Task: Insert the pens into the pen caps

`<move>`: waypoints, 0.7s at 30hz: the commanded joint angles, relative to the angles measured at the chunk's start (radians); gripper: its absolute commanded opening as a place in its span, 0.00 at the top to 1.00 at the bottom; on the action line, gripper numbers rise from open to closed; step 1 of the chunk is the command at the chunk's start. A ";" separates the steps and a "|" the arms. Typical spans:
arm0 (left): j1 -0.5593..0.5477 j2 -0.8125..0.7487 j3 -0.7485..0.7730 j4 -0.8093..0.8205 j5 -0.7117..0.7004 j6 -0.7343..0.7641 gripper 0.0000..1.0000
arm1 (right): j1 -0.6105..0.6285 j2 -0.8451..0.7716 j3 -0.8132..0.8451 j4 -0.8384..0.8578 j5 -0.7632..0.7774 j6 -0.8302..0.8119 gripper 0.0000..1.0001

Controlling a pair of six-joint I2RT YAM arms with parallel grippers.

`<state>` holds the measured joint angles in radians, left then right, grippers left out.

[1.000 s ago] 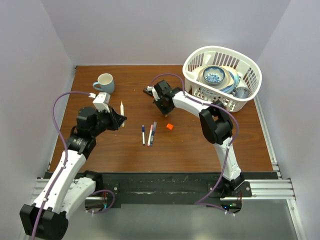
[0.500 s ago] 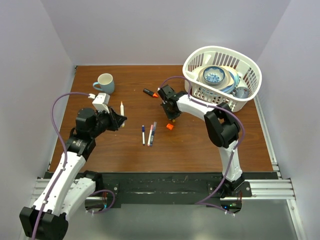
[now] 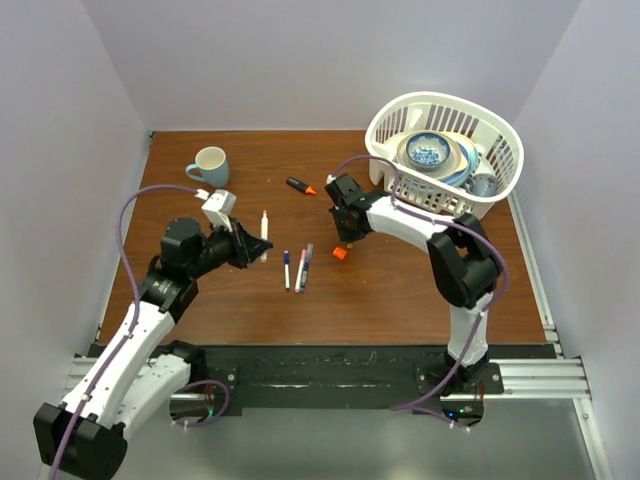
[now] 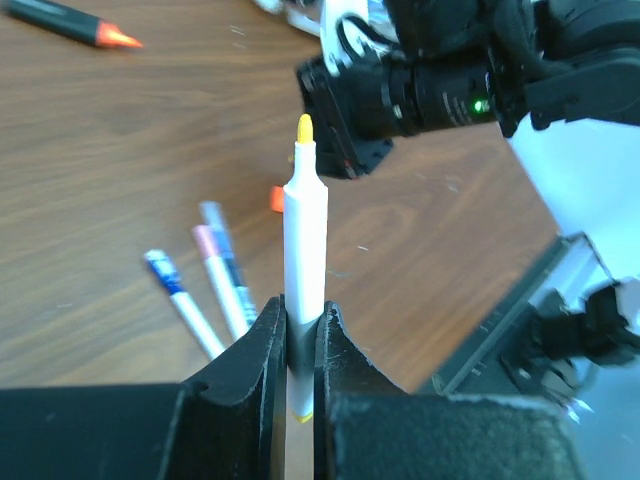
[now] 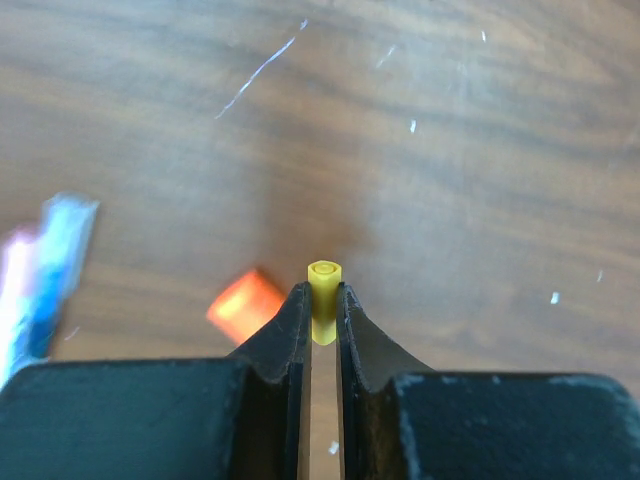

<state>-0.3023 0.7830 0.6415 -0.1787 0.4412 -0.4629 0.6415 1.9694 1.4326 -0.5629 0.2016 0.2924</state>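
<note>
pen (image 4: 305,250) white, yellow-tipped; cap (image 5: 324,287) yellow

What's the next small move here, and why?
The left gripper grips the white pen, its yellow tip bare. The right gripper pinches the yellow cap. They are still apart. Likely next: bring them together, cap mouth facing the tip.

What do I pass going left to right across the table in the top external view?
From the left: mug → held white pen → three loose pens → orange cap → white basket. The orange-tipped black pen shares the loose pens' span, so it is left out.
</note>
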 commanded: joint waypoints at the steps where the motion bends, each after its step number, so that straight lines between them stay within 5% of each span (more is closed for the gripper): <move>1: -0.121 0.015 -0.026 0.122 0.025 -0.074 1.00 | 0.006 -0.214 -0.089 0.135 -0.080 0.112 0.97; 11: -0.172 0.091 -0.161 0.532 0.171 -0.307 1.00 | 0.046 -0.639 -0.369 0.398 -0.198 0.348 0.97; 21: -0.248 0.156 -0.223 0.783 0.212 -0.431 1.00 | 0.187 -0.776 -0.443 0.583 -0.102 0.505 0.97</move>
<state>-0.5228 0.9424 0.4431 0.4232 0.6281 -0.8276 0.7902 1.2419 1.0084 -0.1253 0.0387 0.7002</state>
